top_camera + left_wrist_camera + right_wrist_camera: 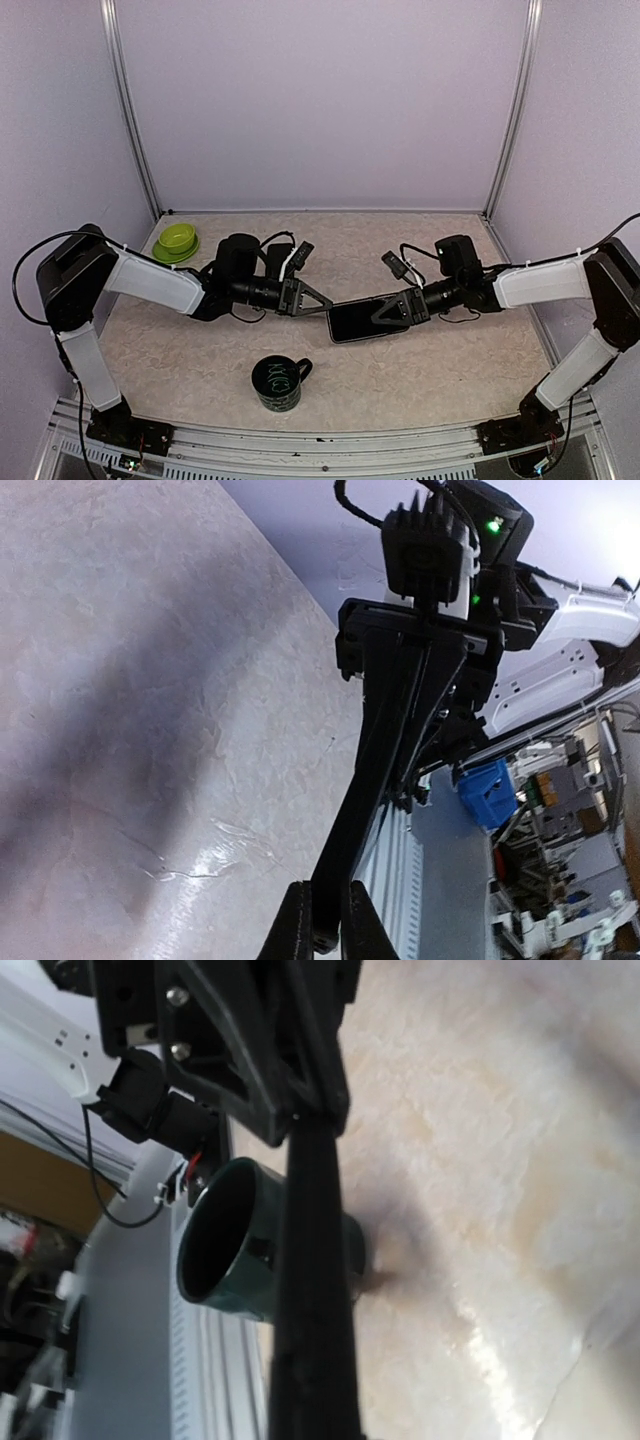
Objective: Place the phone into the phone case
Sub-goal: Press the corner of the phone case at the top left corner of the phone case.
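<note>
A flat black phone (355, 322) hangs above the middle of the table, held between both arms. My left gripper (328, 309) grips its left end and my right gripper (386, 314) its right end. In the left wrist view the phone (375, 770) shows edge-on as a thin black slab, and my left gripper (328, 932) is shut on its near end. In the right wrist view the same slab (315, 1290) runs from the bottom of the frame up to the left gripper (300, 1120), hiding my own right fingers. I cannot tell the phone case apart from the phone.
A dark green mug (278, 383) stands on the table just in front of the phone, also below it in the right wrist view (225, 1240). A green bowl (176, 241) sits at the back left. The table's metal front rail (320, 440) runs along the near edge.
</note>
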You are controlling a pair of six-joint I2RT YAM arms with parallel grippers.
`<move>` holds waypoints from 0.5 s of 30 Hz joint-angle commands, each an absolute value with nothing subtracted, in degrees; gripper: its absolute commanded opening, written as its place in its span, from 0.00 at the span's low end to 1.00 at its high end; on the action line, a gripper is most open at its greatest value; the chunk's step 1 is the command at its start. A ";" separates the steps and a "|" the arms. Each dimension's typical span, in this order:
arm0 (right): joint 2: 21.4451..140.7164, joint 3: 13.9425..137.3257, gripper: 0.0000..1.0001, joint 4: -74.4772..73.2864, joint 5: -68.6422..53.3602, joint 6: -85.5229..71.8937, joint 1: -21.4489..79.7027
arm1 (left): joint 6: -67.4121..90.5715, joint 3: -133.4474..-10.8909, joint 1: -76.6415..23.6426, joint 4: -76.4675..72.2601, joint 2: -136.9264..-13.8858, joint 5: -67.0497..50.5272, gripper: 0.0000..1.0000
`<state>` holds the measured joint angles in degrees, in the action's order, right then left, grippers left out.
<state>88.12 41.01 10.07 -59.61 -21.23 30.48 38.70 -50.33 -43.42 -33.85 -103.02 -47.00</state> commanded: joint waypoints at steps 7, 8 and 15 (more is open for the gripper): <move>87.88 43.83 0.00 12.62 -48.47 -23.48 27.68 | 34.65 -52.48 -47.49 -31.00 -98.93 -51.17 0.00; 87.61 43.77 0.00 12.06 -47.89 -22.39 27.69 | 34.97 -52.47 -47.27 -31.07 -98.82 -50.75 0.00; 85.62 43.17 0.00 13.18 -48.91 -21.52 27.69 | 36.47 -51.48 -45.61 -31.85 -97.75 -48.87 0.16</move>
